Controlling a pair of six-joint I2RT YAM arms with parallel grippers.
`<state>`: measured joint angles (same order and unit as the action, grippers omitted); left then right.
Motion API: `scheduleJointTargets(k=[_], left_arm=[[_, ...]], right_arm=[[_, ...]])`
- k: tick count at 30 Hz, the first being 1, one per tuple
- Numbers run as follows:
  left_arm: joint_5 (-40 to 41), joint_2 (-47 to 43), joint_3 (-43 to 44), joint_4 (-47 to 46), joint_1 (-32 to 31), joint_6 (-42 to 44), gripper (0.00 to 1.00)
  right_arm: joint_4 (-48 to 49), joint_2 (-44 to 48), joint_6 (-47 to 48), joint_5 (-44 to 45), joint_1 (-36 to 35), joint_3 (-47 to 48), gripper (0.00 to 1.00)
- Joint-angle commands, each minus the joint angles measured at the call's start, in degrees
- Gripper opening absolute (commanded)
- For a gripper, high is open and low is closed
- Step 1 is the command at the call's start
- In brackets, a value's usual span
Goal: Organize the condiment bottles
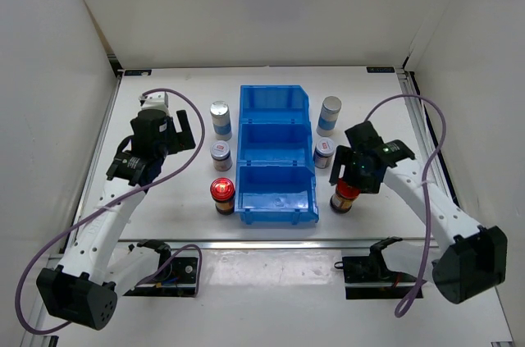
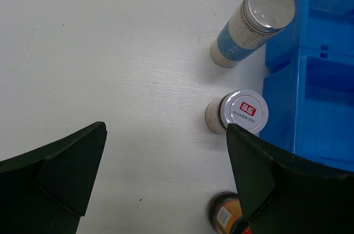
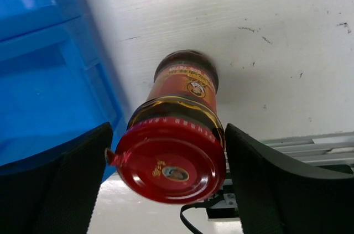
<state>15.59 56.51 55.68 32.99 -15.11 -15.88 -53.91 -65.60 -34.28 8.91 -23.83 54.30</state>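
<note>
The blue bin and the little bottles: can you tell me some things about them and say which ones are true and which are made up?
1. The blue bin has three compartments. True.
2. The short silver-lidded jar on the bin's left is inside the bin. False: the short silver-lidded jar stands on the table beside the bin, between a tall blue-and-white cylinder and the left red-lidded jar.
3. The right gripper has a finger on each side of the right red-lidded jar. True.
4. The left gripper is holding a bottle. False: the left gripper is open and empty above the table.
</note>
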Motion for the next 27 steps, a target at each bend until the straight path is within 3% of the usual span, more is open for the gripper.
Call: scheduleJointTargets(k=[1,7,8,14,20,27], left_arm=[[-0.04,-1.05,2.15,0.05,-0.09,0.15,1.0],[0.49,-2.19,1.54,0.67,-0.09,0.15,1.0],[0.49,-2.89,1.54,0.67,-0.09,0.15,1.0],[2.24,-3.95,1.01,0.67,-0.09,-2.48,1.0],[4.88,-3.95,1.01,2.51,-0.09,-4.51,1.0],[4.88,-3.95,1.01,2.51,-0.09,-4.51,1.0]], right_arm=[[-0.58,-2.15,-3.42,5.24,-1.83,1.16,0.83],[-3.39,-2.78,-6.23,8.84,-5.26,2.3,0.53],[-4.7,-1.38,-6.76,9.46,-6.56,3.34,0.42],[-9.19,2.4,-7.29,15.79,-11.49,12.22,0.14],[-9.99,2.94,-6.76,14.92,-17.29,19.25,0.01],[-7.26,-3.38,-8.69,14.91,-29.05,23.47,0.0]])
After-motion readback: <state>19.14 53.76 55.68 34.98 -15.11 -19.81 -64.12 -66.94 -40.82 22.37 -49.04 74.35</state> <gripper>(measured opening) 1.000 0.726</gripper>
